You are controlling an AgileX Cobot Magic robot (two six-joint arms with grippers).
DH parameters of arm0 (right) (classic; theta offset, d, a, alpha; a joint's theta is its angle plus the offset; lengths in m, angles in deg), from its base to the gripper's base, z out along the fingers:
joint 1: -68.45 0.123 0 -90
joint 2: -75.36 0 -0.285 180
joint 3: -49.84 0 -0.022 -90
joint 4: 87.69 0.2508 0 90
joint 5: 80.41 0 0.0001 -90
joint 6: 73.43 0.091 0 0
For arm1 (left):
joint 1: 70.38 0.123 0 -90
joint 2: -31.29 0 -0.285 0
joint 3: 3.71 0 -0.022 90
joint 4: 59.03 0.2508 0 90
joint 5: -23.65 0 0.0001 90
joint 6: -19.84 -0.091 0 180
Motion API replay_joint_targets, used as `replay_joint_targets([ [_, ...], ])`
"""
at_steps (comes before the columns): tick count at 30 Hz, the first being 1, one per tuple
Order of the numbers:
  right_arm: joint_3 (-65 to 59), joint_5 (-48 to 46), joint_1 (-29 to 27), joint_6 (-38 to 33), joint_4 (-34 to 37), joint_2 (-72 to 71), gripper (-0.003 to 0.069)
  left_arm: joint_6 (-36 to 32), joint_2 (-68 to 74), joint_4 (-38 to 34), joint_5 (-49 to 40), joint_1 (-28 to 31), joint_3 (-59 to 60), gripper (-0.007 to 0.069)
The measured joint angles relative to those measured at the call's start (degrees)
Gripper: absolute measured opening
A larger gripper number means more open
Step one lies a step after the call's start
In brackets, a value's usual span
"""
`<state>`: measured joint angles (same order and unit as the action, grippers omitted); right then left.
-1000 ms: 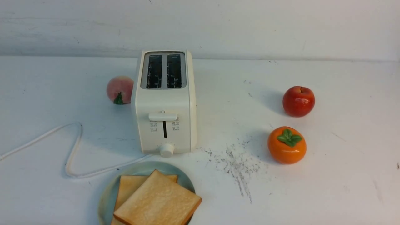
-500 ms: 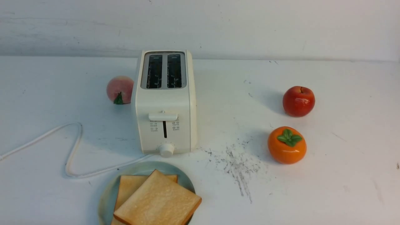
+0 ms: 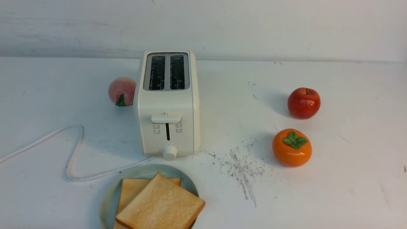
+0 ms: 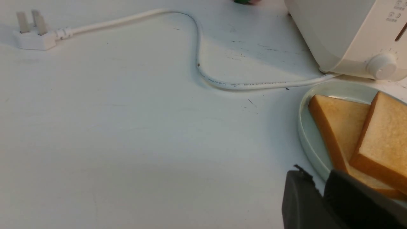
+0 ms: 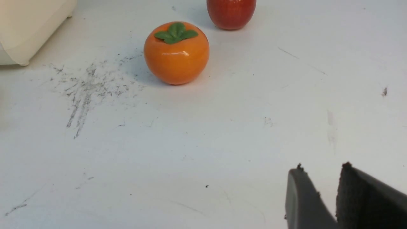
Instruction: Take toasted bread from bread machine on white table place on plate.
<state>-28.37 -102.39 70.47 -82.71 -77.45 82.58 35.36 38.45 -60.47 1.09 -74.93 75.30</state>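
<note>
Two slices of toasted bread lie overlapping on the plate (image 3: pixel 109 197) at the front edge: the upper slice (image 3: pixel 160 203) rests across the lower slice (image 3: pixel 130 190). The bread machine (image 3: pixel 167 127) stands just behind the plate on the white table (image 3: pixel 349 190), both slots empty and its lever up. In the left wrist view my left gripper (image 4: pixel 314 173) is slightly open and empty, beside the plate's rim (image 4: pixel 306 140) and the bread (image 4: pixel 384 127). In the right wrist view my right gripper (image 5: pixel 321 167) holds nothing, its tips only slightly apart, over bare table. Neither gripper shows in the front view.
A peach (image 3: pixel 122 90) sits left of the toaster. A red apple (image 3: pixel 303 103) and an orange persimmon (image 3: pixel 292 148) sit to the right. The white cord (image 3: pixel 76 149) loops to the left and ends in a plug (image 4: pixel 33 35). Dark scratch marks (image 3: pixel 243 168) lie right of the plate.
</note>
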Motion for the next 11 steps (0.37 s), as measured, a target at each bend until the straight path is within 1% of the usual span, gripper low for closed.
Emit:
replay_joint_targets([
  [11,0.0,0.0,0.0,0.0,0.0,0.0,0.0192,0.0,0.0,0.0,0.0,0.0,0.0,0.0127],
])
